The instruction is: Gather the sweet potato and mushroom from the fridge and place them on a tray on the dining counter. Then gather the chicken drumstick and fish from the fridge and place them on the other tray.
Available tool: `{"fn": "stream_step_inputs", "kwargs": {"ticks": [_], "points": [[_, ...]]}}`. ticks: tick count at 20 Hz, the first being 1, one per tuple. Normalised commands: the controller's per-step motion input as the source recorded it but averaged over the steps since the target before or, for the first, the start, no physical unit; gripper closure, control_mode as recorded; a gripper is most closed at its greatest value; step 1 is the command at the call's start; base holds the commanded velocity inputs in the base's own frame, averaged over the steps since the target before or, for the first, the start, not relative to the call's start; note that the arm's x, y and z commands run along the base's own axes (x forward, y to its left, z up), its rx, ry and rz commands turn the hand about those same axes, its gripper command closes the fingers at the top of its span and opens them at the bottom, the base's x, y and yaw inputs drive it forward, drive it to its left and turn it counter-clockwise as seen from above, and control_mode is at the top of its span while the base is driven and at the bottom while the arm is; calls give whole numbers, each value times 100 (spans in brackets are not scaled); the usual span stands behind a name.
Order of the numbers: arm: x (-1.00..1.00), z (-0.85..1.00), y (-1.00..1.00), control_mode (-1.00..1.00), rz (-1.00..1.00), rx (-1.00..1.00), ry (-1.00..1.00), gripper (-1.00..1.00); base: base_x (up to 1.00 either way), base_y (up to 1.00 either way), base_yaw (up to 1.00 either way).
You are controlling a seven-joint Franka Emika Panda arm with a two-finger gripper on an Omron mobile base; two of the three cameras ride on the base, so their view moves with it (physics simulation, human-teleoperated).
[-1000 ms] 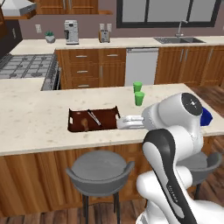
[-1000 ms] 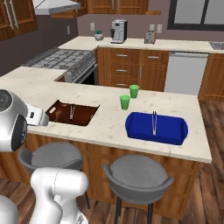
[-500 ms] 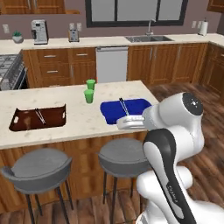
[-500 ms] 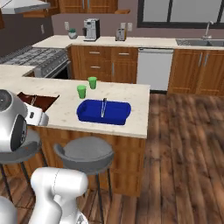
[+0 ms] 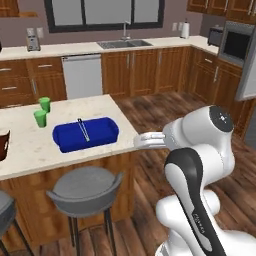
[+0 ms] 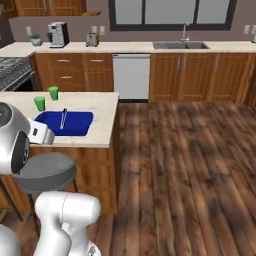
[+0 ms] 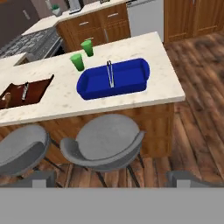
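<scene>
While wood plank floor [image 6: 190,165] spreads wide on the right, the dining surface [image 5: 30,145] ends at a corner with two grey stools [image 7: 105,142] before it. On it lie a blue tray [image 7: 114,78] with a metal tool inside, a brown tray [image 7: 24,92] further along, and two green cups [image 7: 83,54] near the blue one. A sink [image 6: 175,45] sits in the wall counter under the window. The claw [image 7: 109,178] hangs wide and empty, short of the stools. Since a second ago the whole view has swung rightward, so the brown tray sits at the edge of the left base view.
</scene>
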Motion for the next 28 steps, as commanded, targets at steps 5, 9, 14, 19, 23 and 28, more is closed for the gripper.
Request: {"fn": "stream_step_inputs", "kwargs": {"ticks": [5, 9, 14, 19, 23, 28], "points": [[0, 0, 0, 100, 0, 0, 0, -100, 0, -57, -39], [0, 0, 0, 100, 0, 0, 0, -100, 7, -53, -42], [0, 0, 0, 100, 0, 0, 0, -100, 30, -55, -38], [0, 0, 0, 100, 0, 0, 0, -100, 49, -58, -29], [0, 0, 0, 100, 0, 0, 0, -100, 55, -48, -28], [0, 0, 0, 100, 0, 0, 0, -100, 80, -25, -30]]}}
